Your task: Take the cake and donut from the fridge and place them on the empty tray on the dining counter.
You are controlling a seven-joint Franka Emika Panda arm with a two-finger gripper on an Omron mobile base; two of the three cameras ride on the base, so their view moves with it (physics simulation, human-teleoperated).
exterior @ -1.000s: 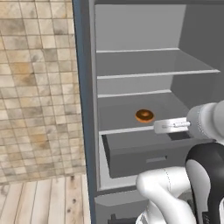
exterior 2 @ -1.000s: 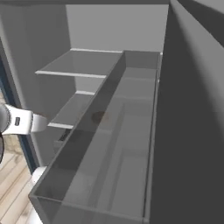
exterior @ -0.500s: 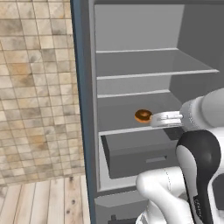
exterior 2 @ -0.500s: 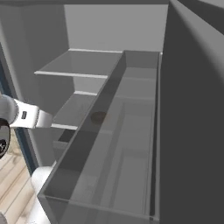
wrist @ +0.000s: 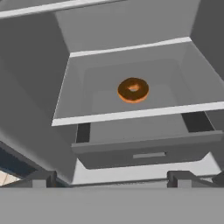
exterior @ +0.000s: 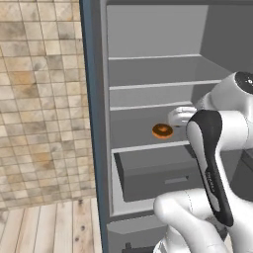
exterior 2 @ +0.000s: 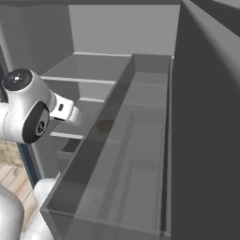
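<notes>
A tan tiled wall [exterior: 39, 108] and wooden plank floor [exterior: 49, 227] lie to the left of the open fridge [exterior: 148, 74], whose light grey shelves and grey drawer [exterior: 153, 170] show inside. The donut [exterior: 162, 131] lies flat on the lowest shelf [wrist: 131, 114], just above the drawer, which stands slightly pulled out. In the hand view the donut [wrist: 133, 90] sits near the middle of that shelf, apart from the end effector [wrist: 111, 177], whose two fingertips [wrist: 41, 178] stand wide apart at the bottom, holding and touching nothing. In the left base view the white hand [exterior: 182, 116] hangs just right of the donut. Compared with a second ago, the arm has swung up and forward, its dark-striped forearm now covering more of the fridge's right side, while the donut has stayed put.
</notes>
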